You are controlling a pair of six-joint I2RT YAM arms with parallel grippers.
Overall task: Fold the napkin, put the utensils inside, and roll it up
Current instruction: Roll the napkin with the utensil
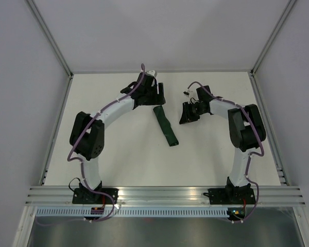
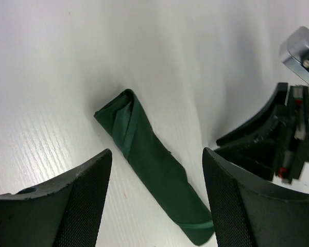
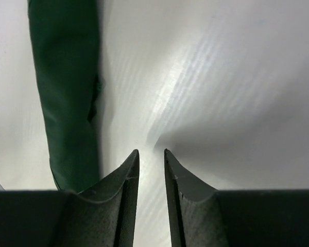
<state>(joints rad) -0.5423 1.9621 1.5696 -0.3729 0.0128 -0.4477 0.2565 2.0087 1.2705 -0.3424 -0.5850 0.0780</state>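
The napkin (image 1: 165, 126) is already a tight dark green roll, lying on the table (image 1: 123, 159) between my two arms. From overhead its long axis runs from about 11 o'clock down to 5 o'clock. I see no utensils outside it. Whether they are inside, I cannot tell.

My left gripper (image 1: 155, 95) sits just off the roll's far end, at roughly 11 o'clock from the roll's middle. Its fingers are spread wide with nothing in them. In the left wrist view the napkin (image 2: 154, 170) runs diagonally from 11 to 5 o'clock, and its near end passes down between the fingers without touching either one.

My right gripper (image 1: 188, 114) stands at about 2 o'clock from the roll's middle, clearly apart from it. Its fingertips (image 3: 131, 164) are parted by only a narrow slit and hold nothing. In that wrist view the napkin (image 3: 67, 103) lies off at 10 o'clock, running nearly straight away from the fingers, beside them rather than between them.

I judge the left arm the nearer one, open just off the roll's far end. Any tidy-up grip would mean closing across the roll's short width, not along its length.
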